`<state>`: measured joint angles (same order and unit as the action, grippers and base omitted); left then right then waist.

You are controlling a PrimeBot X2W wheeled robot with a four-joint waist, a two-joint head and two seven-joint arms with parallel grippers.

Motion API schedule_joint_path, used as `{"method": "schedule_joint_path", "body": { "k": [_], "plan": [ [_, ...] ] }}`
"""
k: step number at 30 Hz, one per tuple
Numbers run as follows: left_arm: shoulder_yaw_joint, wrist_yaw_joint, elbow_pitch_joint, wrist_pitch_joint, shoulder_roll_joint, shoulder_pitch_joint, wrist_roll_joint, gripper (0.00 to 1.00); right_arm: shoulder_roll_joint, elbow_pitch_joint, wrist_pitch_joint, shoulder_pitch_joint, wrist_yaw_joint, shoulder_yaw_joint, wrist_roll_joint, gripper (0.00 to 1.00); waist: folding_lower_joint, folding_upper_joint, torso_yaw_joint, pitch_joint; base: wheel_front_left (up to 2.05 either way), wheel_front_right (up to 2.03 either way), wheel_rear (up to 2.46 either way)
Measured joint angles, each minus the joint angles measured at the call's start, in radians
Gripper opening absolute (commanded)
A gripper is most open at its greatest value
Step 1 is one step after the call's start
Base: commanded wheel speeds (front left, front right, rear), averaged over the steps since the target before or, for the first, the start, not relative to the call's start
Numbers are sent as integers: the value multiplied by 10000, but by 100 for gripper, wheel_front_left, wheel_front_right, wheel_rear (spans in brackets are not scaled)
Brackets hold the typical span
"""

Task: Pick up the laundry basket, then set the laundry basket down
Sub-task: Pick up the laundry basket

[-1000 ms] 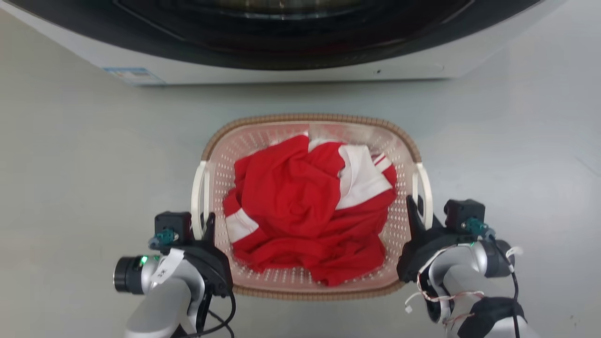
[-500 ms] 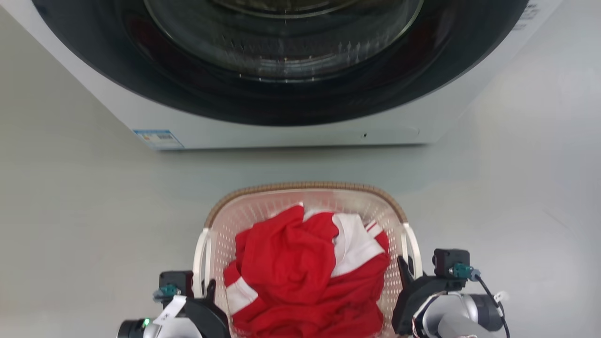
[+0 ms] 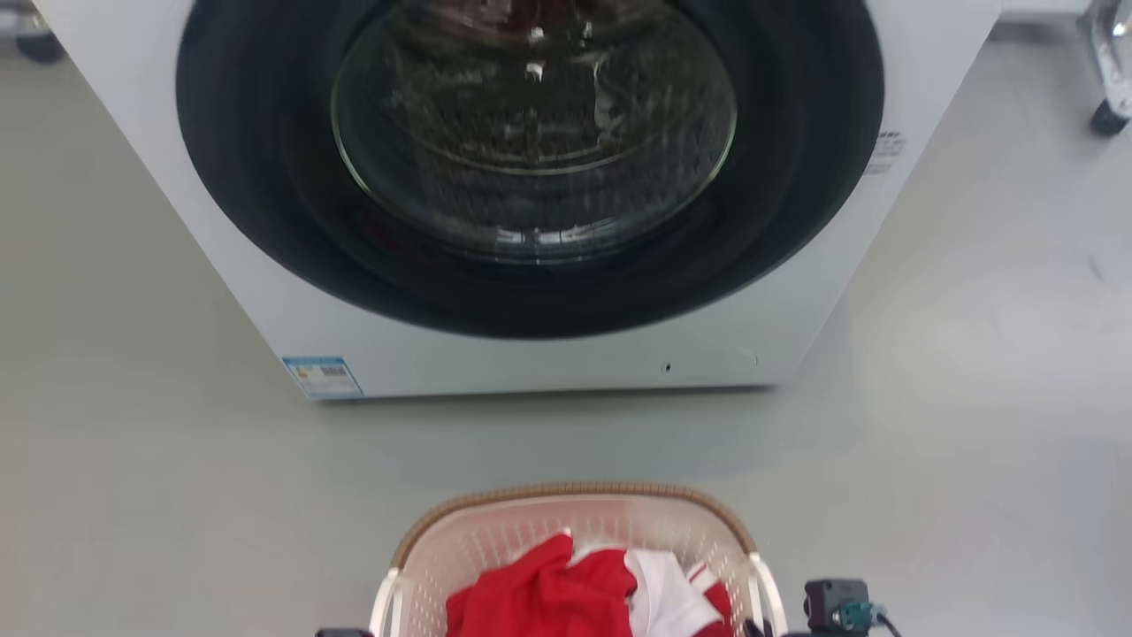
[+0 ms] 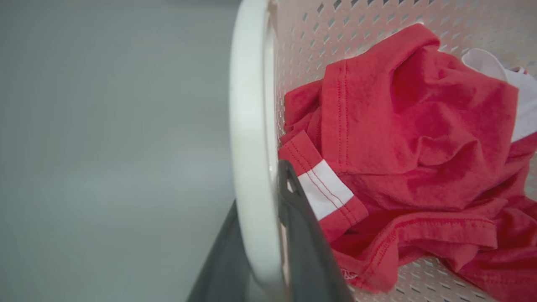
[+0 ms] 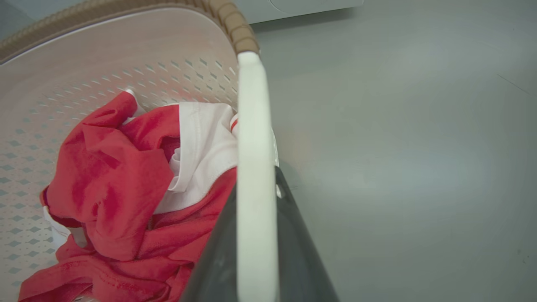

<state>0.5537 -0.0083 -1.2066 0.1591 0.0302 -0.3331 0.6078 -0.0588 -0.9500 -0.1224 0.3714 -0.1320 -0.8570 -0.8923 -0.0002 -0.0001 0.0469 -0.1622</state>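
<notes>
The laundry basket [image 3: 575, 489], cream-pink and perforated with a brown woven rim, sits low in the head view in front of the washer, with red and white clothes [image 3: 548, 593] in it. In the left wrist view my left gripper [image 4: 258, 239] is shut on the basket's white left handle [image 4: 251, 126], one dark finger on each side of it. In the right wrist view my right gripper [image 5: 256, 235] grips the white right handle [image 5: 254, 147] the same way. Whether the basket's underside touches the floor is hidden.
A white front-loading washer [image 3: 531, 367] with a dark round door [image 3: 531, 133] stands just beyond the basket. Grey floor [image 3: 973, 398] lies on both sides. A wheeled leg [image 3: 1105, 106] shows at the far right, and a dark wheel [image 3: 35, 44] at the far left.
The whole head view has shifted: more of the washer front now shows and the basket sits lower in the picture. Both grippers kept their hold on the handles.
</notes>
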Motion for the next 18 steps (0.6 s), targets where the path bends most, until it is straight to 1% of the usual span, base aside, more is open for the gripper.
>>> {"method": "schedule_joint_path", "body": {
  "k": [10,16,18],
  "plan": [
    [140,2,-125,-278,23,546,92,0,-2,58,257,-557,-13,-485,-660,0,0,0,-97,1141,0,0,0],
    [240,6,-136,-431,33,548,134,0,-29,54,334,-555,-25,-675,-1003,0,1,0,-184,1452,0,0,0],
    [282,6,-144,-441,35,554,136,0,-31,40,334,-558,-79,-744,-1124,0,1,-1,-202,1509,0,0,0]
  ]
}}
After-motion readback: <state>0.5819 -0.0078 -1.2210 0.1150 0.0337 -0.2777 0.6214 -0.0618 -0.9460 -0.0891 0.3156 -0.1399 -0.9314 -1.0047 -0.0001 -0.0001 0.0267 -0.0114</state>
